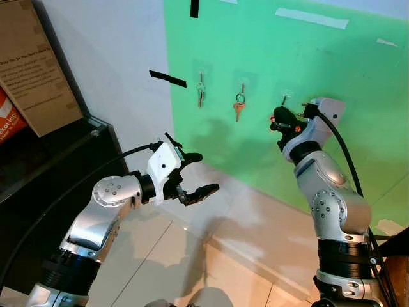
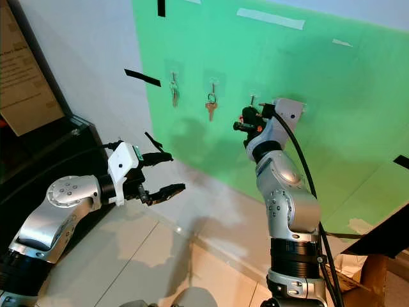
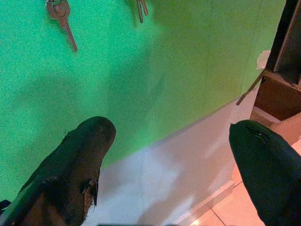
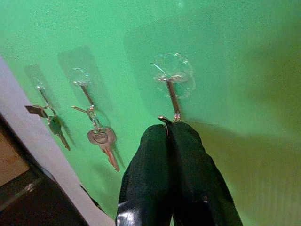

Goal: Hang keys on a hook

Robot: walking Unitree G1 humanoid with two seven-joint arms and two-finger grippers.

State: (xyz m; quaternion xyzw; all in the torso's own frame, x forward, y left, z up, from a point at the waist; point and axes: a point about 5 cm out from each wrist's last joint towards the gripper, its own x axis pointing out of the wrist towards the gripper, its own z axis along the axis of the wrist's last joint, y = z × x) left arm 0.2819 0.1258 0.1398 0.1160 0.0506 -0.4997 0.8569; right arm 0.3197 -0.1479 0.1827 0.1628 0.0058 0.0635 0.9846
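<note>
I log: right gripper (image 4: 168, 129) pinched closed at the clear adhesive wall hook (image 4: 171, 80), upper centre — left gripper (image 1: 199, 173) spread open, lower left.

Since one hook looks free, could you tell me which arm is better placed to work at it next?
Right: the right gripper is shut at the empty hook; the left gripper hangs open, low and away from the wall.

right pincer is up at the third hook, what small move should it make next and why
Probably a slight lift and nudge toward the wall. The right pincer is shut, its tips just under the empty hook, with a thin bit of metal at them, likely the key ring. Two keys already hang on the other hooks. Only then open. The left pincer hangs open, apart.
</note>
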